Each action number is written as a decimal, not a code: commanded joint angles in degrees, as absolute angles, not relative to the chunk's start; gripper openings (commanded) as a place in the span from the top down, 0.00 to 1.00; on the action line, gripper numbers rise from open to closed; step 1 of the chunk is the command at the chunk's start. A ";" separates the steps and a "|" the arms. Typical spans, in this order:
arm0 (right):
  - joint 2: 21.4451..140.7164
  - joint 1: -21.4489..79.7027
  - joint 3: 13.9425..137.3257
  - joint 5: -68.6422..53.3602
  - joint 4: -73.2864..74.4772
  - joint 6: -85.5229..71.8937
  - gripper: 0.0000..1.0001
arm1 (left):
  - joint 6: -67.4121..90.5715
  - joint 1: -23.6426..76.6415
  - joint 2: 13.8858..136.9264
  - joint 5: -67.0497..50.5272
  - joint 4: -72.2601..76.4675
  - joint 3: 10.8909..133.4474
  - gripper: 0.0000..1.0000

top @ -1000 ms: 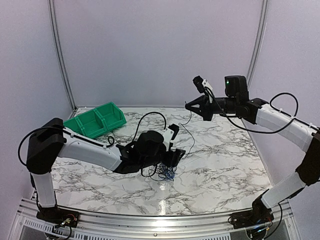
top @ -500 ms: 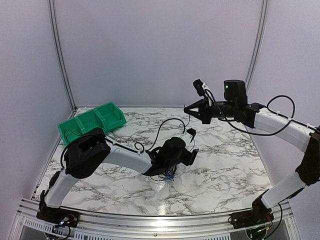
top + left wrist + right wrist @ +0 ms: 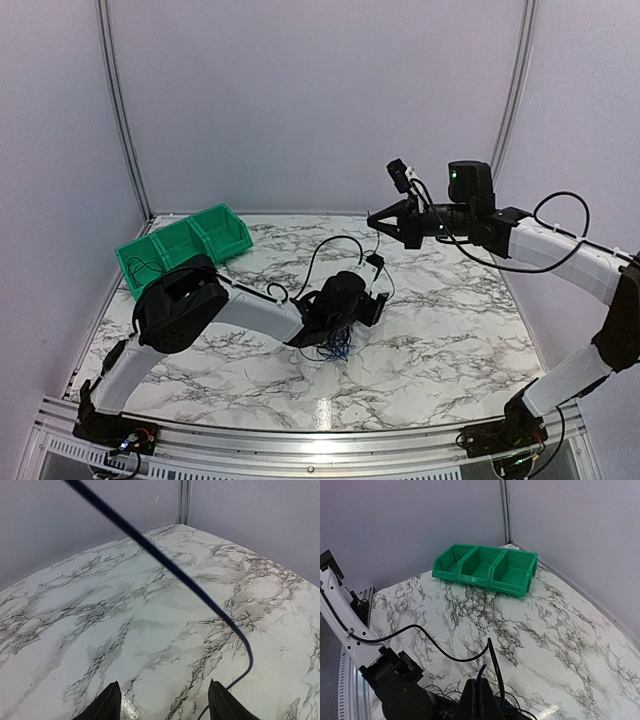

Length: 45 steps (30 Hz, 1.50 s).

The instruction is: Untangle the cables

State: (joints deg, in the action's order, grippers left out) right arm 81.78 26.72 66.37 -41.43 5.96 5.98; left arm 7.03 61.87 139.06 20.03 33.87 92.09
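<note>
The cables lie as a small knot point(image 3: 335, 347) of thin black and blue wires on the marble table, just below my left arm's wrist. My left gripper point(image 3: 377, 307) hovers low over the table beside the knot. In the left wrist view the left gripper point(image 3: 165, 701) stands open with nothing between its fingers. A bent blue strand point(image 3: 170, 566) crosses in front of it. My right gripper point(image 3: 372, 219) is raised above the table, shut on the blue cable's end point(image 3: 483, 669). A thin strand point(image 3: 381, 246) hangs from it toward the knot.
A green three-compartment bin point(image 3: 185, 243) sits at the back left; a thin black wire point(image 3: 451, 560) lies in one end compartment. The left arm's thick black cable point(image 3: 420, 635) arcs over the table. White walls and corner rails enclose the table.
My left arm swung its elbow forward and carried its gripper down and slightly rightward. Its fingers have narrowed a little. The right gripper drifted slightly left and down, still holding the blue cable.
</note>
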 commanded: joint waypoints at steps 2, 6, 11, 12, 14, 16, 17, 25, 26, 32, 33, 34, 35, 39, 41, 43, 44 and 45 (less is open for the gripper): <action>80.83 26.36 66.77 -43.17 3.80 4.21 1.00 | 2.17 62.35 141.40 18.65 38.86 92.86 0.38; 81.48 26.32 66.79 -44.14 3.55 3.62 1.00 | 0.36 62.92 142.33 17.47 42.98 92.04 0.38; 81.61 26.29 66.71 -43.97 3.74 3.91 1.00 | -0.42 63.09 143.62 11.43 46.83 91.76 0.41; 81.50 26.24 66.63 -43.95 3.76 4.06 1.00 | -0.36 63.27 143.69 11.23 47.22 91.47 0.42; 81.27 26.15 66.62 -43.51 3.94 4.65 1.00 | -0.35 63.72 142.84 16.23 47.29 90.00 0.43; 81.21 26.03 66.41 -43.20 3.95 5.03 1.00 | 2.38 63.89 140.50 22.54 47.33 87.02 0.43; 81.21 25.89 66.38 -43.23 3.96 5.29 1.00 | 3.40 63.83 138.65 25.77 47.37 85.12 0.42; 81.92 25.89 66.53 -44.16 4.04 5.23 1.00 | 8.12 64.09 130.83 31.30 55.46 70.89 0.41; 81.91 25.92 66.53 -44.13 4.05 5.29 1.00 | 7.51 64.34 130.67 30.72 57.01 69.98 0.41; 81.96 25.90 66.30 -44.27 3.91 4.83 1.00 | 1.78 65.55 132.78 24.89 60.75 71.70 0.37; 82.00 25.92 66.35 -44.31 3.87 4.83 1.00 | 1.43 65.55 133.21 24.27 60.89 72.29 0.37; 82.00 25.93 66.36 -44.35 3.87 4.77 1.00 | 1.15 65.56 133.55 23.79 60.92 72.90 0.36; 82.00 25.89 66.36 -44.42 3.87 4.75 1.00 | 0.76 65.57 133.97 23.35 60.91 73.58 0.36; 82.00 25.92 66.36 -44.67 3.87 4.66 1.00 | -1.55 65.57 136.61 21.81 60.75 76.71 0.35; 82.00 25.93 66.36 -44.80 3.88 4.51 1.00 | -1.79 65.54 138.11 22.10 59.96 78.68 0.34; 81.92 25.88 66.44 -45.24 3.87 4.25 1.00 | -1.55 65.50 139.58 23.40 58.61 80.92 0.34; 81.91 25.92 66.44 -45.52 3.87 3.96 1.00 | -1.54 65.48 140.35 23.79 58.21 81.93 0.34; 81.85 25.93 66.59 -46.09 3.81 3.58 1.00 | -1.50 65.48 141.09 24.11 57.78 83.03 0.34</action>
